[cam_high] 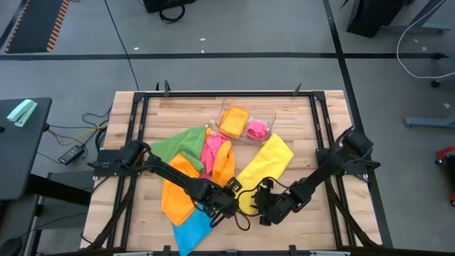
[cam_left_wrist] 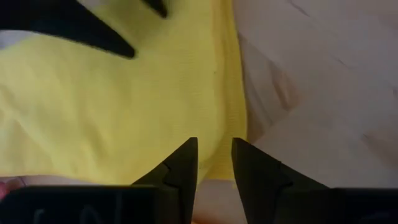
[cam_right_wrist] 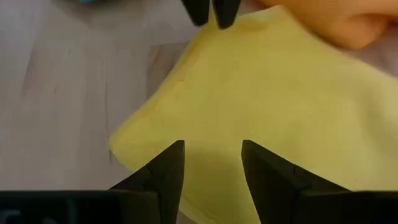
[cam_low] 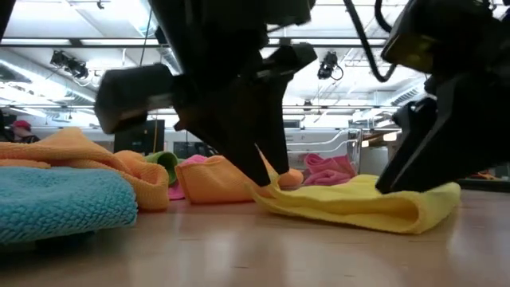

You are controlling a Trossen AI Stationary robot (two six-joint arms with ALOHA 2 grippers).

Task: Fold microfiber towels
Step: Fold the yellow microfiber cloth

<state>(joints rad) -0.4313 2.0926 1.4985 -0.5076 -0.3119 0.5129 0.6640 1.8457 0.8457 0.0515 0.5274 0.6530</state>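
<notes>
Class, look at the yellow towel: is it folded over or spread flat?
Folded. In the low view the yellow towel shows two layers joined by a rounded fold at one end.

- The left arm [cam_high: 153,165] reaches from the table's left side toward the middle of the near edge, forearm low over the surface.
- The left gripper [cam_left_wrist: 214,155] points downward, its two dark fingers a narrow gap apart.
- The right arm [cam_high: 334,165] stretches in from the right side, angled inward and down.
- The right gripper [cam_right_wrist: 213,163] sits low, close beside the left one, fingers parted wider.
</notes>
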